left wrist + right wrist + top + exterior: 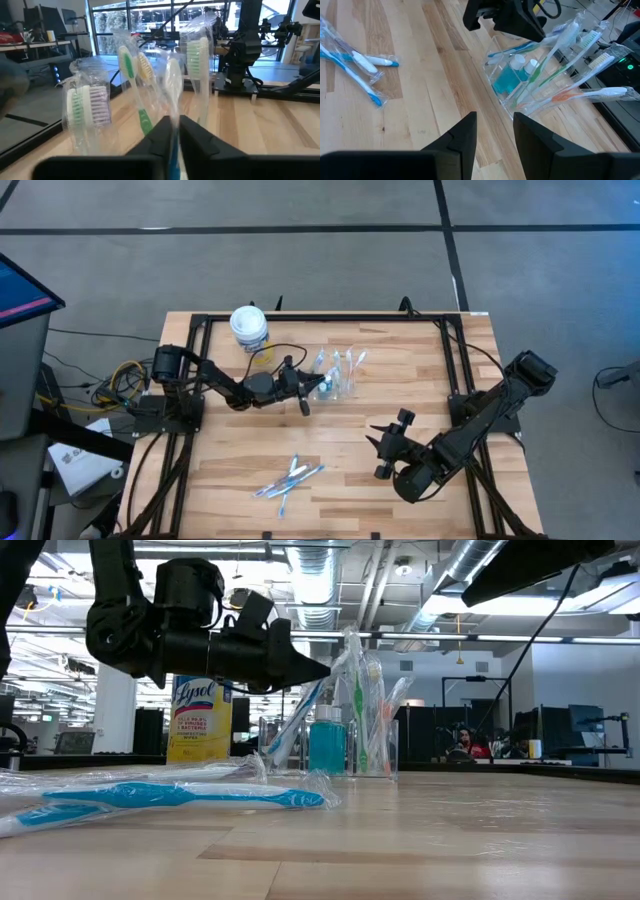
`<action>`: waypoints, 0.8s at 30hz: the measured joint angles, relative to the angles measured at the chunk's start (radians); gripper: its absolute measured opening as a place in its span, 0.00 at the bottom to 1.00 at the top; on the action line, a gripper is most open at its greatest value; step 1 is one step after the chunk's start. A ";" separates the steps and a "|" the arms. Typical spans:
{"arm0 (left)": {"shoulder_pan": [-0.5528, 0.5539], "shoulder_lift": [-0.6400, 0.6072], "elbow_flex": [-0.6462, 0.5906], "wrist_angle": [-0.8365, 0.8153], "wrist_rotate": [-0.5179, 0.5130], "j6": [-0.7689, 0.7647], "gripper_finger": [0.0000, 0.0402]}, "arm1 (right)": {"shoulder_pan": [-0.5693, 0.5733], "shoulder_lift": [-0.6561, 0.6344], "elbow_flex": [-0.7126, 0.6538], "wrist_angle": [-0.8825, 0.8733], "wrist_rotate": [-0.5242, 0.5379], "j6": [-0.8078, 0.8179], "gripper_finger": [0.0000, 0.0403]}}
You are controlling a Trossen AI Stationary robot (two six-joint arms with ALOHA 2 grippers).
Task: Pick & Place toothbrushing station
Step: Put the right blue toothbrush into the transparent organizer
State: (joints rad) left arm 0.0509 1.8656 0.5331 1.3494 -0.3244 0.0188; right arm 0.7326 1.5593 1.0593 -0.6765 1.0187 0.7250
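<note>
Wooden table [454,496] | left gripper [174,131] pinched a wrapped toothbrush [172,90] in clear cup [520,75] at 12 o'clock | right gripper [494,131] spread, idle | risk: cup tipping

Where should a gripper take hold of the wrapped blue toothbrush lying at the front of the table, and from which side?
Grip the blue toothbrush at mid-handle, coming straight down from above. It lies flat on the table, and its long thin handle offers two narrow sides for the fingers. The loose wrapper may slip, and other brushes lie close, so close across the handle.

Clear cup [506,85], teal tubes [509,77], blue toothbrushes [357,75], yellow-labelled white tub [249,327]
</note>
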 joint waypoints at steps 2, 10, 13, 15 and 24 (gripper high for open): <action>0.000 0.000 0.000 0.000 0.000 -0.001 0.02 | 0.000 0.000 0.000 0.000 0.000 0.000 0.29; -0.026 0.000 -0.001 0.000 -0.056 0.001 0.00 | 0.000 0.000 0.000 0.000 -0.003 0.001 0.29; -0.038 0.000 -0.008 0.000 -0.080 0.003 0.00 | 0.000 0.000 0.000 0.000 -0.013 0.001 0.29; -0.045 -0.010 -0.017 -0.002 -0.092 0.002 0.00 | 0.000 0.000 0.000 0.000 -0.023 0.001 0.29; -0.079 -0.080 -0.095 0.000 -0.152 0.000 0.00 | 0.000 0.000 0.000 0.000 -0.023 0.008 0.29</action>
State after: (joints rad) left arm -0.0283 1.7853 0.4381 1.3499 -0.4762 0.0185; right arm 0.7326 1.5593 1.0595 -0.6765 0.9955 0.7334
